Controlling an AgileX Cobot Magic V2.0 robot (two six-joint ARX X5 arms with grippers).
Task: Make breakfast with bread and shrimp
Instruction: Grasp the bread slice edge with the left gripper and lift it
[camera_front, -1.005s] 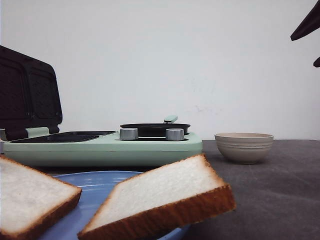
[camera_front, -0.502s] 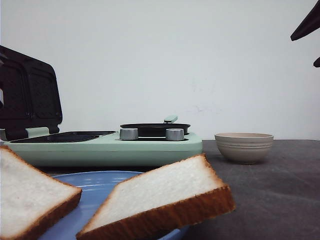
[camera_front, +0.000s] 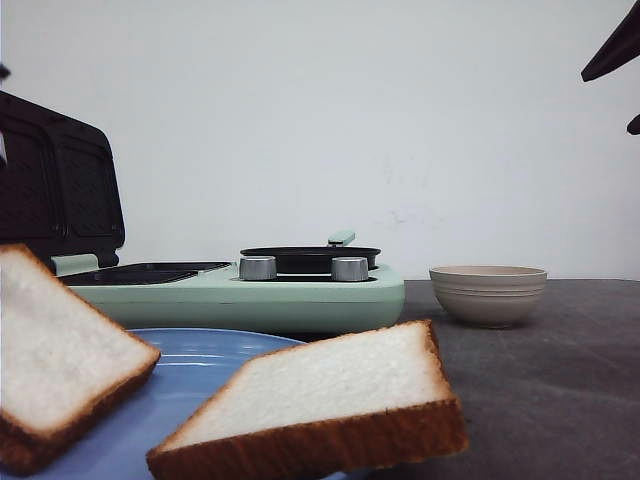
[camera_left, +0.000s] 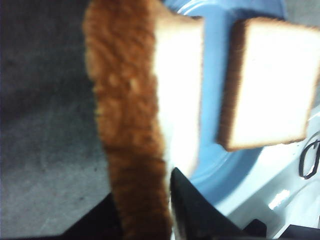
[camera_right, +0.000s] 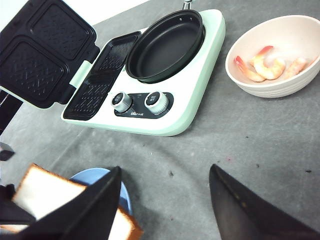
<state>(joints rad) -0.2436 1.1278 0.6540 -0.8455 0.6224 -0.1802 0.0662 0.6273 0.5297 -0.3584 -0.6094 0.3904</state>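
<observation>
Two slices of bread here. The left slice (camera_front: 60, 365) is tilted up off the blue plate (camera_front: 190, 365), and the right slice (camera_front: 335, 405) lies across the plate's near edge. Three shrimp (camera_right: 270, 65) sit in the beige bowl (camera_right: 287, 85), well apart from the plate on the right. One mint breakfast maker (camera_front: 240, 295) carries two silver knobs (camera_front: 258, 268), a black pan (camera_right: 165, 45) and an open waffled lid (camera_front: 55, 190).

The left gripper (camera_left: 165, 210) is clamped on the left slice, one dark finger (camera_left: 192, 210) against its white face, the crust filling the wrist view. The right gripper (camera_right: 165, 205) hangs high with its jaws wide apart over bare grey table (camera_right: 240, 135).

From the front the shrimp are hidden by the bowl wall, and both slices are cut off at the frame's edge.

Against half a second ago, the left slice has risen and tipped steeper, while the right slice now sits lower and flatter.
</observation>
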